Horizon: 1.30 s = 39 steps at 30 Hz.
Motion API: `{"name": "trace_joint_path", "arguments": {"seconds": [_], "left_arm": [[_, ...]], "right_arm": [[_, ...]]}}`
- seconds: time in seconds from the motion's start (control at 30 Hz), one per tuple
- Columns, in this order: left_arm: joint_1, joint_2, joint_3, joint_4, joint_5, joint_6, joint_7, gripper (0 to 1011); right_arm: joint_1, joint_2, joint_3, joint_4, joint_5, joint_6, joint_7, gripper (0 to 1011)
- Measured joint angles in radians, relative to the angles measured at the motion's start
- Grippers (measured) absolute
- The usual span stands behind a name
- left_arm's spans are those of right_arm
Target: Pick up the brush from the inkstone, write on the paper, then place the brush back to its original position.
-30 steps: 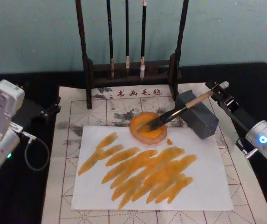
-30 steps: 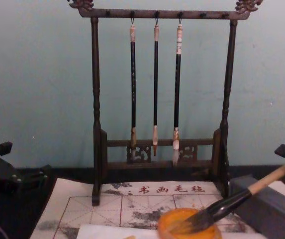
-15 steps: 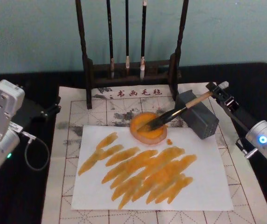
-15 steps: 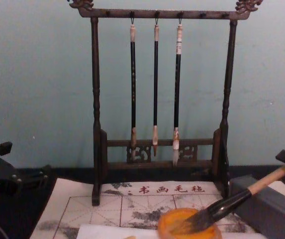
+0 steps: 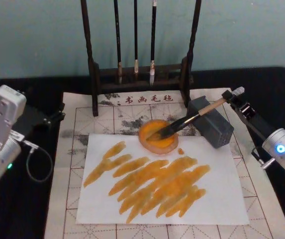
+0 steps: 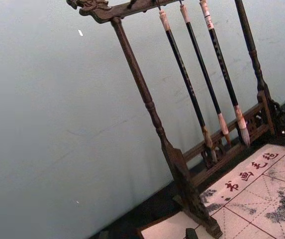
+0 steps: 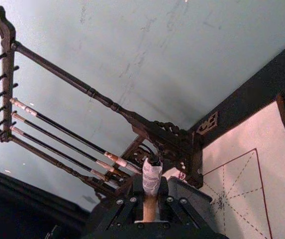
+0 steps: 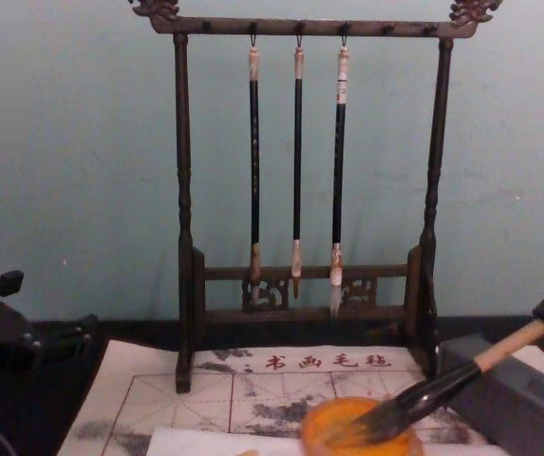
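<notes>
I am the right gripper point(image 5: 230, 97), at the far right of the mat point(image 5: 67, 199). My fingers are closed on the very tail of the brush point(image 5: 182, 122). In my wrist view the tan handle runs snugly between them and the white end cap pokes out just past them. From me the brush slopes down and to the left. Its handle crosses the top corner of the grey box point(image 5: 217, 132), though I cannot tell whether it rests there or only passes over. Its dark tuft lies inside the orange dish point(image 5: 158, 137), which sits on the top edge of the paper point(image 5: 217, 199). So the long axis points from my fingers straight at the dish, tuft end low and cap end high, with all of the brush on my left. The paper is already covered in broad orange strokes, but I judge there is more writing to do and the brush only just gripped. What comes next, I think, is to lift the brush clear of the dish, so I neither drag the tuft out nor swing the tail sideways. The left gripper point(image 5: 52, 117) sits parked off the mat's left edge, well away from the brush. The rack point(image 8: 183, 190) of thin brushes stands behind the dish.
</notes>
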Motion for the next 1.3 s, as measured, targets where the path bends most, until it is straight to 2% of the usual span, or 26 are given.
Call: {"name": "trace_joint_path", "arguments": {"seconds": [0.73,1.3], "left_arm": [[0.0,0.0,0.0,0.0,0.0,0.0,0.0,1001],[0.0,0.0,0.0,0.0,0.0,0.0,0.0,1001]], "right_arm": [[0.0,0.0,0.0,0.0,-0.001,0.0,0.0,183],[-0.004,0.021,0.0,-0.022,0.114,0.064,0.002,183]]}}
